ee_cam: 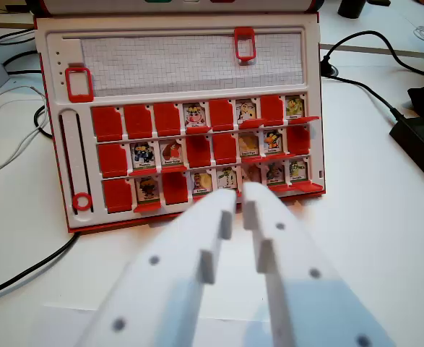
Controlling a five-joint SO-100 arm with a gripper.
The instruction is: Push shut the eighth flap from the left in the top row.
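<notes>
A red and white flap board stands upright on the white table, with three rows of flaps. In the top row, the eighth flap from the left is open and shows a picture card, its red flap lying flat below it. The fourth flap and sixth flap of that row are open too; the others show red. My white gripper fills the lower foreground in front of the bottom row, below and left of the eighth flap. Its jaws stand nearly together with only a thin slit and nothing between them.
Black cables run across the table right of the board to a black adapter. More cables lie at the left. Red sliders sit on the board's upper panel. Several middle and bottom flaps are open.
</notes>
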